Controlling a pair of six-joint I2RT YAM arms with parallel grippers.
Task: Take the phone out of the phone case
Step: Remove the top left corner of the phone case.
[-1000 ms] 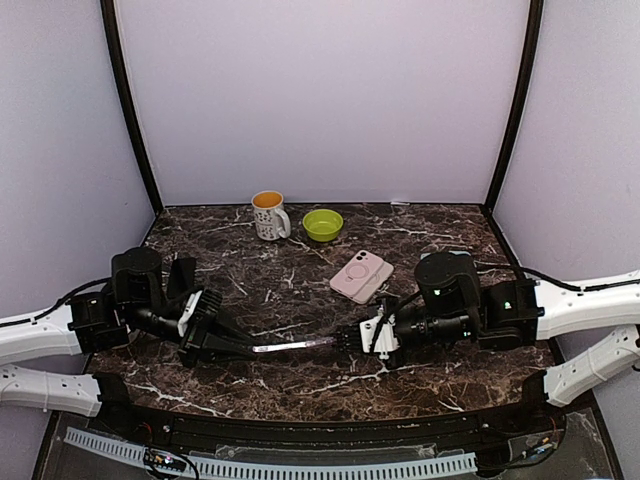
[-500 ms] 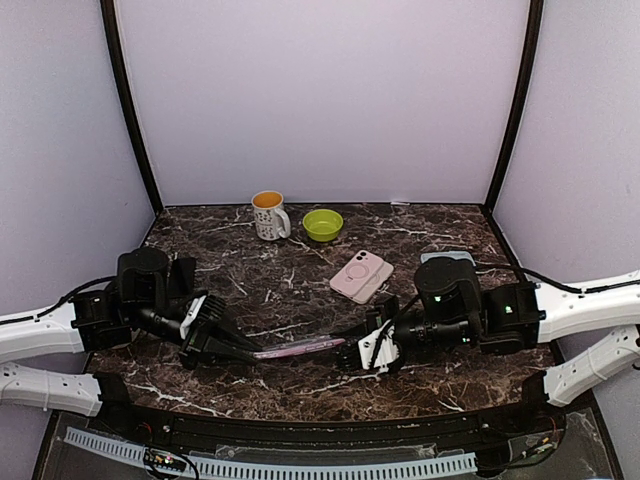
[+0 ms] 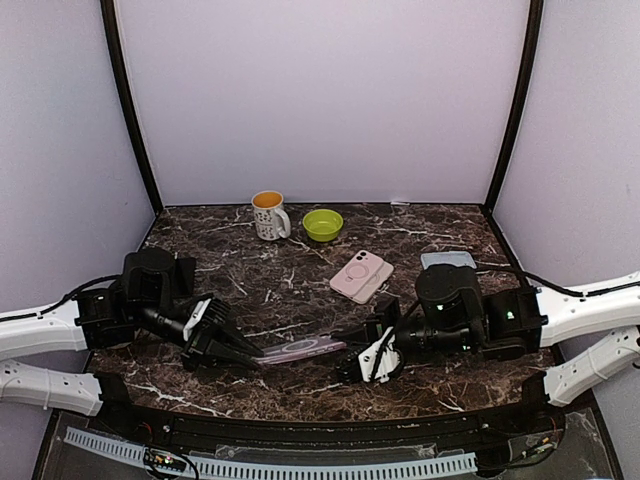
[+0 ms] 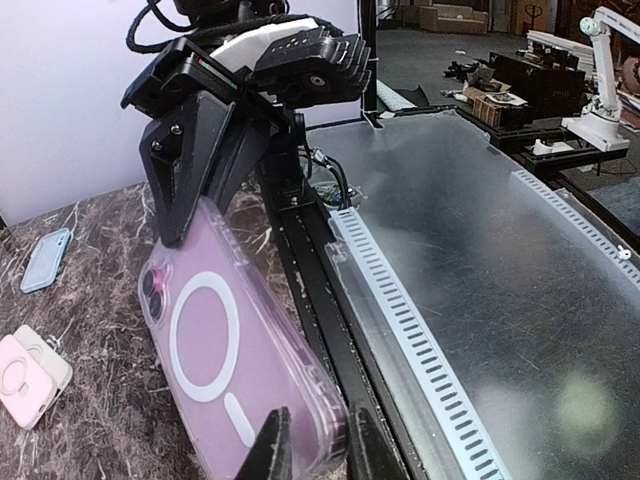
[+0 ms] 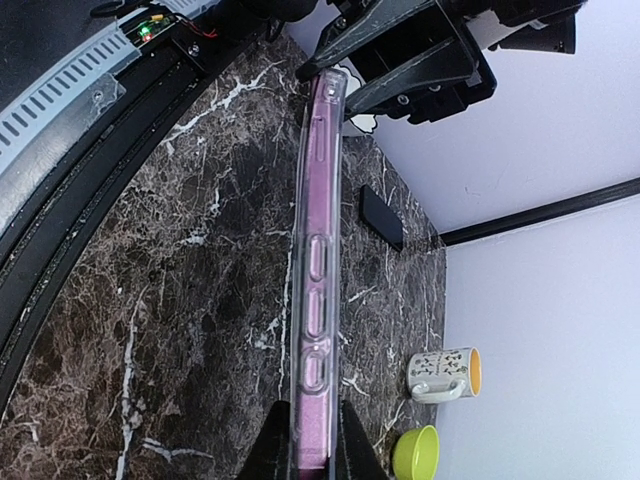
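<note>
Jaws on both arms are gripping one and the same thing. The left jaws are closing narrowly on one short end of the phone case [image 3: 300, 351]. The right jaws are pinching almost fully together across the thin edge of the opposite end. Between them the case is hanging over the worktop [image 3: 270, 290] at 6 o'clock, near the front edge.

A second ago we were seeing only its slim edge from above. Now it is rolling over, so its broad back with the ring mark is facing up, and both arms are staying at about the same height. We are reading this as a re-orientation, not a removal. The pinkish phone [image 4: 205, 345] is still sitting fully inside the clear shell, and neither wrist view is showing a peeled corner. The real separation is still lying ahead of us.

As for containers, the case is holding the phone. The mug [image 3: 268, 215] is standing at 11 o'clock, orange inside, and we cannot tell its contents. The green bowl [image 3: 322, 224] is sitting just beside it at 12 o'clock and is looking empty. A pink handset [image 3: 361, 276] is lying flat near the centre.
</note>
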